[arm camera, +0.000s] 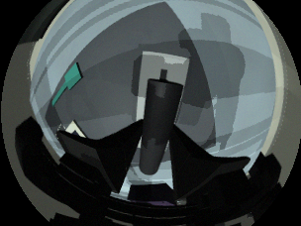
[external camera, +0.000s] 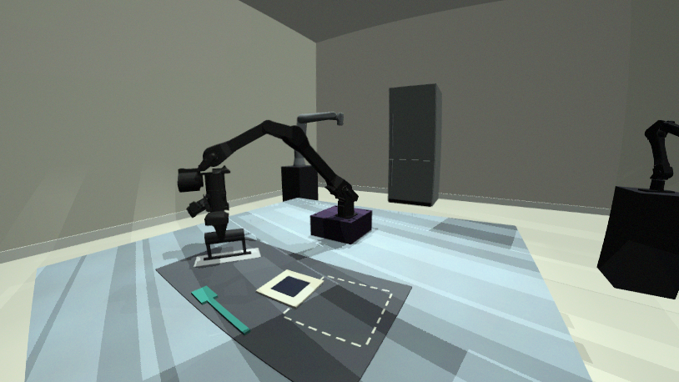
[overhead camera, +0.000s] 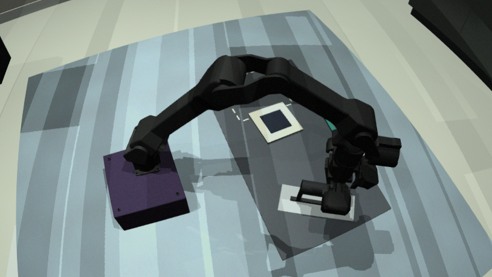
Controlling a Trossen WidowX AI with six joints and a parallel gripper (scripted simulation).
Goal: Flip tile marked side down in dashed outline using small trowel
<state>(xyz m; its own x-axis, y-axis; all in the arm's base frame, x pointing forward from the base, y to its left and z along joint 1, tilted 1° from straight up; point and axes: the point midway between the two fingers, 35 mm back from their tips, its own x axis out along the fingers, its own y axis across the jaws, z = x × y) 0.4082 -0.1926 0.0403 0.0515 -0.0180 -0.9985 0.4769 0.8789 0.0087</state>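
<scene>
A trowel (overhead camera: 286,204) (external camera: 253,254) (arm camera: 148,66) with a flat white plate and a black bar handle rests on the mat (overhead camera: 292,241) (external camera: 265,354) (arm camera: 109,74). My gripper (overhead camera: 335,205) (external camera: 221,235) (arm camera: 156,125) points down and is shut on its handle; in the top view the hand hides the handle's far end. The cream tile (overhead camera: 255,116) (external camera: 266,290) (arm camera: 73,126) lies flat, its dark square mark facing up. It lies against one side of the dashed outline (overhead camera: 245,120) (external camera: 390,295), mostly outside it; the arm hides much of the outline in the top view.
A teal tool (overhead camera: 330,124) (external camera: 228,315) (arm camera: 73,77) with a thin handle and squarish head lies along the mat's far edge from the base, mostly hidden by the arm in the top view. The purple base box (overhead camera: 147,199) (external camera: 327,228) carries the arm. Other robots and a tall cabinet stand beyond the table.
</scene>
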